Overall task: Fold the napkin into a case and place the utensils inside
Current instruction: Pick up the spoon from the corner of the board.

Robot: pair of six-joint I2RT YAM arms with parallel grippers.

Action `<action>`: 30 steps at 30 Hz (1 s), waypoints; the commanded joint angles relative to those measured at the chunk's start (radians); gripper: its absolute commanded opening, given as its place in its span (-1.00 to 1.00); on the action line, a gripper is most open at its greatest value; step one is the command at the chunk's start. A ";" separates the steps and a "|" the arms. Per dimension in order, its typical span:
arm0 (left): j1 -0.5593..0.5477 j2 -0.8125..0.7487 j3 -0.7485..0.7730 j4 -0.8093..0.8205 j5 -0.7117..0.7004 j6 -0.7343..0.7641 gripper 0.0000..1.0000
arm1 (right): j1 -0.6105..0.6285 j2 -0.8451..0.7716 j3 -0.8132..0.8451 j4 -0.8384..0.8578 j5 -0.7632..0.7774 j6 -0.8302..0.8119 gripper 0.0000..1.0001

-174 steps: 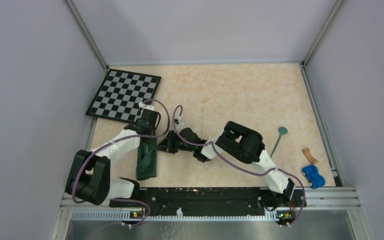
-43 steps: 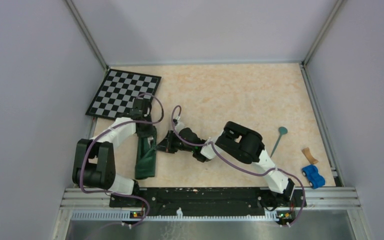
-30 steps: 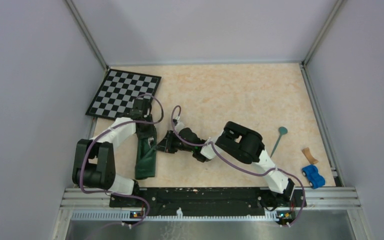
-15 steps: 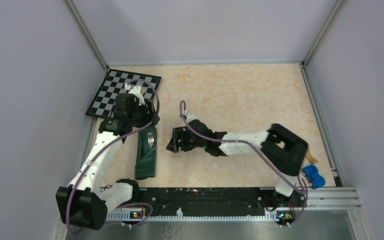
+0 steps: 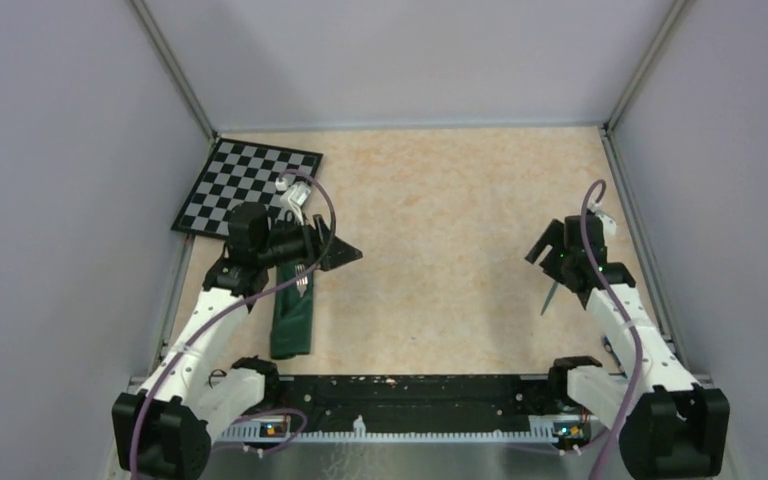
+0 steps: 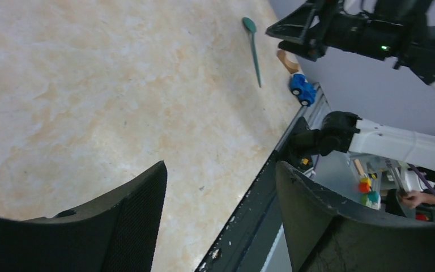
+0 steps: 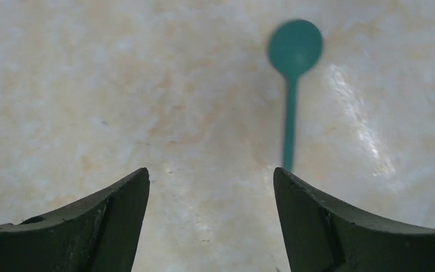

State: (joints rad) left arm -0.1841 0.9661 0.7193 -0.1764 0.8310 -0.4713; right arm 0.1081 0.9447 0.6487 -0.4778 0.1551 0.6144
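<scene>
The napkin lies folded into a long narrow dark green case near the table's front left. A silver fork sticks out of the case's far end, tines showing. My left gripper hovers open and empty just right of that end, pointing right; in the left wrist view the left gripper frames bare table. The teal-headed spoon lies on the table at the right. My right gripper hangs open above the spoon, and in the right wrist view the right gripper holds nothing. Only the spoon's handle tip shows from above.
A black-and-white checkered board lies at the back left, just behind the left arm. A blue toy car and a small tan wooden piece sit near the front right edge, beyond the spoon. Enclosure walls ring the table.
Both grippers opened and left the case's far end. The right arm swung far right over the spoon. The left arm lifted and turned right. The fork stays in the case.
</scene>
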 commanded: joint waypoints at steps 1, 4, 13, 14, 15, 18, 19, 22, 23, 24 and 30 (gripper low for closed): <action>-0.003 -0.073 -0.012 0.108 0.125 -0.053 0.50 | -0.101 0.078 0.003 -0.092 0.065 0.035 0.58; -0.004 -0.111 -0.009 0.067 0.137 -0.049 0.51 | -0.169 0.183 -0.006 -0.024 0.103 0.008 0.48; -0.005 -0.180 -0.003 0.033 0.123 -0.068 0.54 | -0.189 0.428 0.003 0.117 0.124 -0.064 -0.18; -0.005 -0.176 0.004 0.032 0.124 -0.069 0.54 | -0.185 0.446 0.005 0.119 0.108 -0.061 -0.23; -0.005 -0.170 0.014 0.029 0.126 -0.069 0.54 | -0.183 0.458 0.006 0.127 0.082 -0.065 -0.35; -0.005 -0.155 0.033 0.027 0.128 -0.072 0.54 | -0.169 0.467 0.000 0.163 -0.009 -0.096 -0.92; -0.005 -0.148 0.036 0.027 0.129 -0.075 0.54 | -0.163 0.460 -0.002 0.178 -0.053 -0.110 -1.00; -0.005 -0.134 0.022 0.061 0.143 -0.109 0.55 | -0.142 0.377 -0.048 0.297 -0.347 -0.175 -1.00; -0.005 -0.131 0.010 0.096 0.152 -0.142 0.55 | -0.130 0.334 -0.070 0.350 -0.461 -0.196 -1.00; -0.005 -0.129 -0.007 0.141 0.163 -0.180 0.55 | -0.116 0.286 -0.089 0.405 -0.565 -0.199 -1.00; -0.039 -0.146 -0.150 0.508 0.127 -0.434 0.54 | 0.181 0.214 -0.141 0.953 -1.023 0.106 -1.00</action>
State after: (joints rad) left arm -0.1936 0.8356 0.6403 0.0433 0.9794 -0.7231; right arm 0.1276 1.1786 0.5117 -0.0097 -0.4667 0.5179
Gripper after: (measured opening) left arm 0.776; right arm 0.017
